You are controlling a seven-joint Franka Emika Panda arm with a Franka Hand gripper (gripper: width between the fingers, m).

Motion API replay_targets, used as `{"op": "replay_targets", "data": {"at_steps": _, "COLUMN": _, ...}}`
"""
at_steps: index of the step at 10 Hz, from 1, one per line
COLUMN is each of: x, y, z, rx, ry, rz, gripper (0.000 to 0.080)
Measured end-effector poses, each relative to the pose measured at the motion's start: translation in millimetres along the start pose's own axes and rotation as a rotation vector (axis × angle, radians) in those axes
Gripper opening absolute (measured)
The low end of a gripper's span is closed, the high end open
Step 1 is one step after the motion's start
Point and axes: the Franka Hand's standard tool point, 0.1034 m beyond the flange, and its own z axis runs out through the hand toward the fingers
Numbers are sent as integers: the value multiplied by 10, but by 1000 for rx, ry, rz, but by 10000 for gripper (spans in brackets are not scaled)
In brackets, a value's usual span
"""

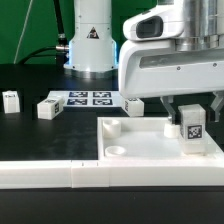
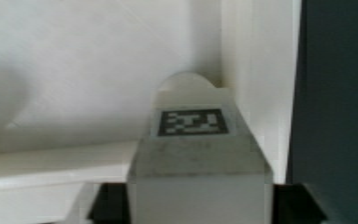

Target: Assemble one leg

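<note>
My gripper [image 1: 190, 118] is shut on a leg [image 1: 191, 132], a small white block whose black-and-white tag faces the camera. It holds the leg upright over the exterior view's right part of the large white panel [image 1: 150, 140]. I cannot tell whether the leg's lower end touches the panel. In the wrist view the leg [image 2: 197, 150] fills the middle between the two dark fingers [image 2: 115, 200], with the panel [image 2: 69, 90] behind it. A round socket [image 1: 117, 151] shows near the panel's left corner.
Three loose legs lie on the black table: one far left [image 1: 10, 100], one nearer [image 1: 48, 108], one behind the panel [image 1: 133, 104]. The marker board [image 1: 90, 97] lies by the arm's base. A long white bar [image 1: 50, 175] runs along the front.
</note>
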Motion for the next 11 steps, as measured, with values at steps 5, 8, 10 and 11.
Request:
{"op": "replay_targets", "data": {"at_steps": 5, "x": -4, "y": 17, "z": 10, "rx": 3, "ry": 12, "rz": 346, "gripper": 291}}
{"op": "replay_targets", "data": {"at_steps": 8, "x": -10, "y": 36, "z": 14, "rx": 5, "ry": 7, "rz": 711, "gripper": 291}}
{"op": "replay_targets", "data": {"at_steps": 10, "x": -29, "y": 39, "z": 28, "rx": 11, "ry": -3, "rz": 1029, "gripper": 292}}
{"op": "replay_targets", "data": {"at_steps": 11, "x": -34, "y": 43, "z": 29, "rx": 13, "ry": -7, "rz": 1146, "gripper": 292}}
